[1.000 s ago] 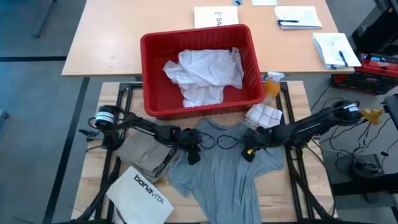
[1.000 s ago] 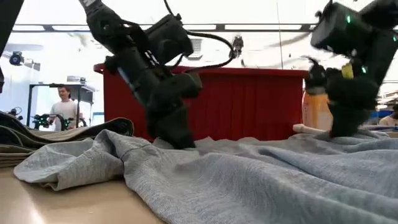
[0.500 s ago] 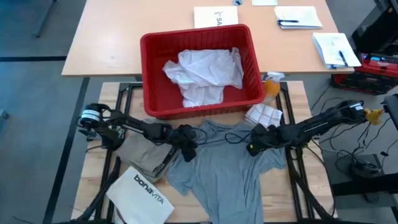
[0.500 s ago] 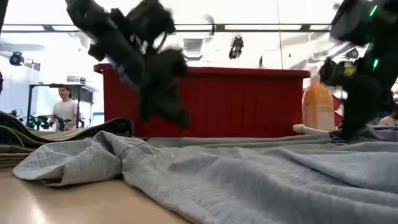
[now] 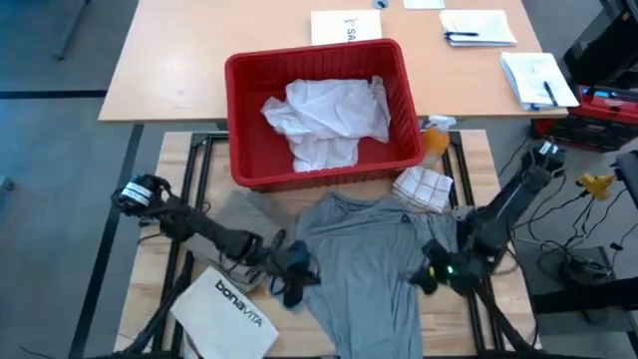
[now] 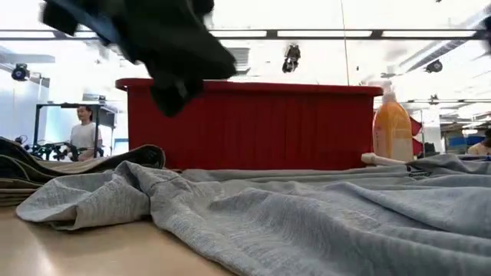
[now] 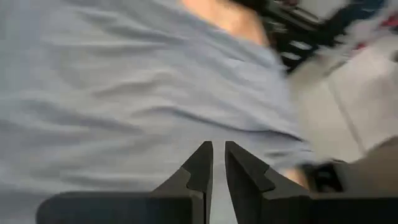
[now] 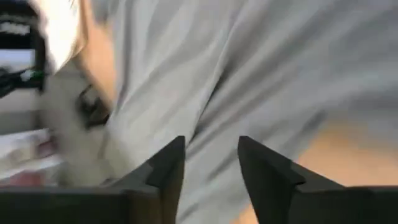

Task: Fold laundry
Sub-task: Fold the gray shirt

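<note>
My left gripper has its jaws almost closed on nothing, above the near left edge of the grey T-shirt. My right gripper has jaws apart, empty, over the shirt's right sleeve. The shirt lies flat on the wooden table, the khaki piece beside it (partly under the white bag). Behind stands the red bin with the white shirt, an orange bottle and a checked cloth. A person stands far in the room.

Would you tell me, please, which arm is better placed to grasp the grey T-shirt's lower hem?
Neither is clearly better placed. In the high view the left hand hangs at the grey T-shirt's left sleeve, while the right hand sits by its side edge, near the other sleeve.
</note>
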You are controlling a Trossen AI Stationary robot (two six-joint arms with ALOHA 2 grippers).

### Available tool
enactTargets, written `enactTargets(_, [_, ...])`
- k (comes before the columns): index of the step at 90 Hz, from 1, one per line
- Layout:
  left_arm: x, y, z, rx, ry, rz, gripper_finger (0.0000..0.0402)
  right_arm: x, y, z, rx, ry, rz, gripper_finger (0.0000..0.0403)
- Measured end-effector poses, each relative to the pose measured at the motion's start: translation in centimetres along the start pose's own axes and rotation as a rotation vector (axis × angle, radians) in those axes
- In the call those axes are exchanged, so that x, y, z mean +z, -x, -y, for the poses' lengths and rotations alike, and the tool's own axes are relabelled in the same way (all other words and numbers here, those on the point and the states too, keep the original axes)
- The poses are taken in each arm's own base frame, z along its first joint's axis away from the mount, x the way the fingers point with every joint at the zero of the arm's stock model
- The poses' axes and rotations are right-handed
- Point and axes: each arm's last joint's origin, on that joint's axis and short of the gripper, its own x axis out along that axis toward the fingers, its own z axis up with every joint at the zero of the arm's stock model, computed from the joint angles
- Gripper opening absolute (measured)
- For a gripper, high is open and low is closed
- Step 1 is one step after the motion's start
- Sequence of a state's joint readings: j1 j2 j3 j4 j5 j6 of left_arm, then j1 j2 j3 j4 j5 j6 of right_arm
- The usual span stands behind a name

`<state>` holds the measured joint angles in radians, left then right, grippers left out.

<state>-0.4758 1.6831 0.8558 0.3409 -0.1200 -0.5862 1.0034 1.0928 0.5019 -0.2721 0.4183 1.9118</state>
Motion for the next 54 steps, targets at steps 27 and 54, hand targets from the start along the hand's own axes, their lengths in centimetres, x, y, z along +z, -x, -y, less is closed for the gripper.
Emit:
enactTargets(27, [-3.6,-5.3,5.4,-0.012,-0.031,-0.013,0.0025,-6.0,-5.0,0.4,-0.034,-0.044,-0.035,0.0137])
enactTargets(54, [-3.8,-12.5,5.7,0.102,-0.036,-0.142,0.0025,-7.3,-7.2,0.2,-0.18,-0.003,-0.017,0.0089])
